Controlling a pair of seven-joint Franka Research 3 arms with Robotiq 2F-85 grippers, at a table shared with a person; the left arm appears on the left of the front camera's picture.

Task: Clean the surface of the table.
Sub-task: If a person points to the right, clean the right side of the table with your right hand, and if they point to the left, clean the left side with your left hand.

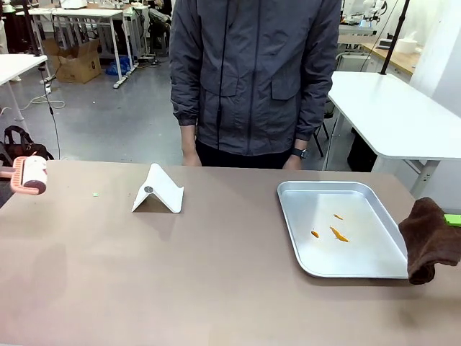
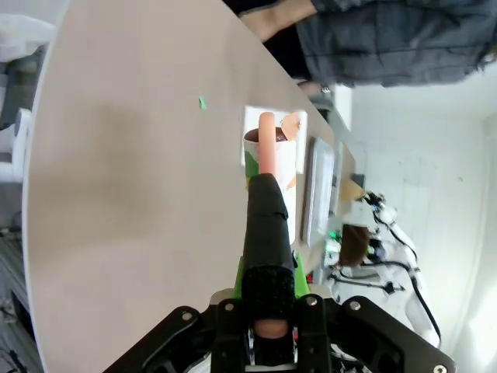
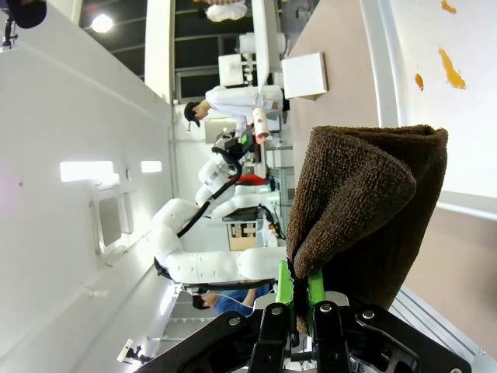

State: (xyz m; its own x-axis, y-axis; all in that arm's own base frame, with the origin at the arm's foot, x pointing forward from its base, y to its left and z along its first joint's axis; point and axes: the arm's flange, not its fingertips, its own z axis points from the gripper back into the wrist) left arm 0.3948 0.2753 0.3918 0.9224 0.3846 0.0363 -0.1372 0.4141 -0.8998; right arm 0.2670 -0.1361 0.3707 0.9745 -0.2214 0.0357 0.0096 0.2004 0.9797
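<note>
Left gripper (image 2: 268,260): I read it clamped tight on a pink-handled mug (image 1: 32,175), at 9 o'clock over the table (image 1: 216,281). Right gripper (image 3: 301,289) pinches a brown cloth (image 1: 431,241) at the tray's (image 1: 288,189) 3 o'clock edge. Green scrap (image 1: 95,194) lies near the mug

Plain taupe is dominating, with a few bright accents.

The wide matte brownish-taupe table (image 1: 216,281) is showing one even, unpatterned tone. At its 3 o'clock the rectangular silver metal tray (image 1: 360,254) is gleaming pale grey and carrying orange smears (image 1: 337,233). Just past it a dark chocolate-brown terry cloth (image 1: 431,238) is hanging, with lime-green finger pads (image 3: 285,286) peeking out beside it. At 10 o'clock a folded white card stand (image 1: 164,191) is showing one small grey dot, with a tiny green scrap (image 1: 96,194) lying at its 9 o'clock. A white mug with a salmon-pink handle (image 1: 32,175) is hovering at 9 o'clock. At 12 o'clock the person is wearing a charcoal-grey jacket (image 1: 252,72).
</note>
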